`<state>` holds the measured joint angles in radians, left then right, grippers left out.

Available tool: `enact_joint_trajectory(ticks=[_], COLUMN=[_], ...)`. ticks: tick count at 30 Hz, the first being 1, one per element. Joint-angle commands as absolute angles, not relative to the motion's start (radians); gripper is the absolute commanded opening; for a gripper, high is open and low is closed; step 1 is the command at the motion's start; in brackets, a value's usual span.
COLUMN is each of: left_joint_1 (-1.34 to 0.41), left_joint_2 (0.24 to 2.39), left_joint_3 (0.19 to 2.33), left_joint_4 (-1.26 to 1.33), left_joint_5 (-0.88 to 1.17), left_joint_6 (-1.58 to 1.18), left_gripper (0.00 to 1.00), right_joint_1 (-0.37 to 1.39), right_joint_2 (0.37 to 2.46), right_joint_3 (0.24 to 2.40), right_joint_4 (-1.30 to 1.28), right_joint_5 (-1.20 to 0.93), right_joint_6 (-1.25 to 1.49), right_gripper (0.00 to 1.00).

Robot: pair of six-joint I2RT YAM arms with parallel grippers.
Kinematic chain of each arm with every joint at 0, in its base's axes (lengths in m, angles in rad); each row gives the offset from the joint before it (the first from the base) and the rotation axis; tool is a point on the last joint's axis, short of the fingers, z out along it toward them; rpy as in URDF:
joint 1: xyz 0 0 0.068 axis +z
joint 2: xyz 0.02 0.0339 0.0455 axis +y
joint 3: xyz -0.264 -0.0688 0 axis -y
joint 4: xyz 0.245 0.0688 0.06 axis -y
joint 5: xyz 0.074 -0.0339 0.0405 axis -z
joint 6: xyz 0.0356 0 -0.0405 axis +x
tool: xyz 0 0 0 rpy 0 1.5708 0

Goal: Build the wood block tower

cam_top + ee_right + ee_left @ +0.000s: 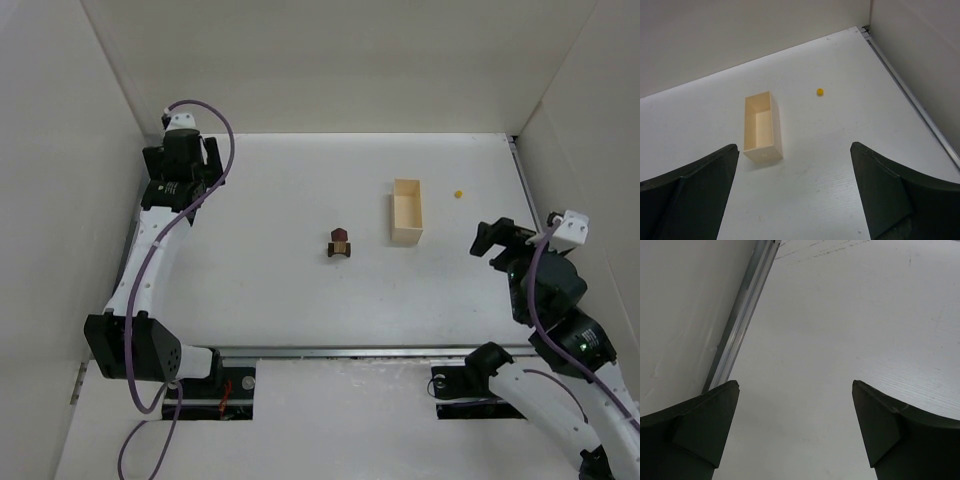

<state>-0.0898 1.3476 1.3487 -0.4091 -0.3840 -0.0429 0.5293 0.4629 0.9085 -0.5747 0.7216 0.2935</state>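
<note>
The wood block tower (pixel 340 243) stands near the middle of the white table in the top view: small brown blocks with a dark reddish-brown piece on top. It shows in neither wrist view. My left gripper (pixel 183 152) is far off at the back left corner, open and empty; its fingers (pixel 710 425) frame bare table. My right gripper (pixel 497 240) is at the right side, open and empty, well right of the tower; its fingers (pixel 885 190) frame bare table.
A pale cream open box (pixel 407 211) lies right of the tower, also in the right wrist view (pixel 761 127). A tiny yellow bead (pixel 458 192) sits beyond it, also in the right wrist view (pixel 820 92). White walls enclose the table; a metal rail (pixel 742 310) runs along the left edge.
</note>
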Motion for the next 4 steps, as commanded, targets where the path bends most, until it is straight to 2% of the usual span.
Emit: enact_joint_trajectory(ticks=[1, 4], left_joint_1=[-0.091, -0.091], left_joint_2=[1.31, 1.31], left_joint_3=[1.341, 1.341], left_joint_4=[-0.38, -0.38], left_joint_5=[-0.367, -0.367], left_joint_6=[-0.058, -0.058], left_gripper=[0.95, 0.95], right_joint_1=[0.523, 0.523], right_joint_2=[0.446, 0.446], right_joint_3=[0.95, 0.95], right_joint_4=[-0.583, -0.592], right_joint_5=[0.753, 0.762], right_joint_6=[0.31, 0.319], right_gripper=[0.99, 0.99])
